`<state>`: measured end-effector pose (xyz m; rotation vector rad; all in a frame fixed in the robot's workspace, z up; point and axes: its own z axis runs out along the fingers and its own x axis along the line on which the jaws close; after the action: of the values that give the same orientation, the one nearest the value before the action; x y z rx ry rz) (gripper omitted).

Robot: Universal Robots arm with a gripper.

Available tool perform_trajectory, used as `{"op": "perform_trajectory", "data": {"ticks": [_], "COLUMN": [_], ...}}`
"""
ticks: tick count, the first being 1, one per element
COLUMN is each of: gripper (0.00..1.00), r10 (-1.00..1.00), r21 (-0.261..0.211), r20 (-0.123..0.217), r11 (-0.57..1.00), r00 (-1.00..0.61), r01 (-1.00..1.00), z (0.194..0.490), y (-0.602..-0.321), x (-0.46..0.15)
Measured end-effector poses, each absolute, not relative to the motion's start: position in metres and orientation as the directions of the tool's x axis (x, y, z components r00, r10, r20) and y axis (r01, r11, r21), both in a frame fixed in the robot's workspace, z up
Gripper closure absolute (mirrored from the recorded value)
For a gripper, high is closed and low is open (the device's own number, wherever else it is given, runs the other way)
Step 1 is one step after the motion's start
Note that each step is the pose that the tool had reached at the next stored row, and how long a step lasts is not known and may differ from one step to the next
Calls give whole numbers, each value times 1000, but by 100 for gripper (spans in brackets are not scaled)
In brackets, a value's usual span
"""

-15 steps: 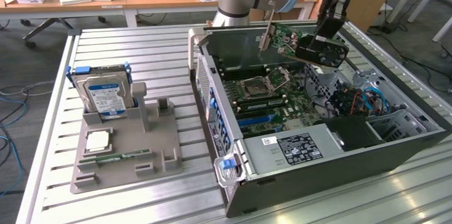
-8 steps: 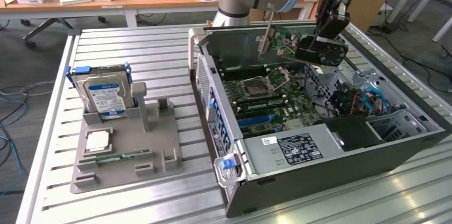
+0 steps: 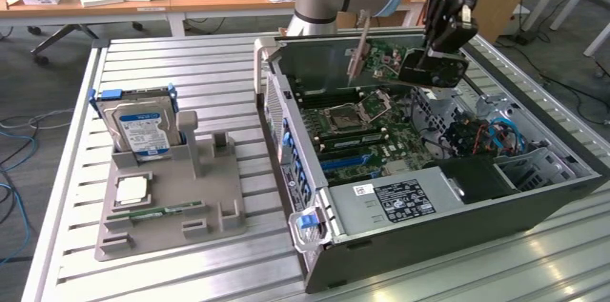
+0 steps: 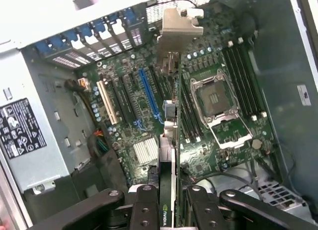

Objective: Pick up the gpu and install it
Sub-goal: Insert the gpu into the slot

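The gpu (image 3: 386, 59), a green card with a black cooler block and a silver end bracket, hangs in the air above the open computer case (image 3: 533, 202). My gripper (image 3: 441, 48) is shut on it, coming down from above at the cooler end. In the wrist view the gpu (image 4: 169, 155) runs edge-on away from my gripper (image 4: 171, 207), with a black finger (image 4: 144, 210) on each side and the bracket at the far end. Below it lies the motherboard (image 4: 129, 115), with its blue slot (image 4: 149, 93) just beside the card's line. The card is clear of the board.
A grey holder (image 3: 171, 195) on the slatted table at the exterior view's left carries a hard drive (image 3: 143, 127), a memory stick (image 3: 162, 210) and a chip (image 3: 131, 189). Inside the case are the power supply (image 3: 396, 198), the processor socket (image 4: 216, 103) and cables (image 3: 476, 138).
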<state>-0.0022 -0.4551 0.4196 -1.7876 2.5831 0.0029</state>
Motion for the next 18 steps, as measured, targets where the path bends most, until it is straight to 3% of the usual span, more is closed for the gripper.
{"op": "perform_trajectory", "data": {"ticks": [18], "gripper": [74], "r10": [-997], "r21": [1], "r20": [2], "r11": [74], "r00": [-74], "r01": [-997], "z": [417], "y": [-455], "x": [-3]}}
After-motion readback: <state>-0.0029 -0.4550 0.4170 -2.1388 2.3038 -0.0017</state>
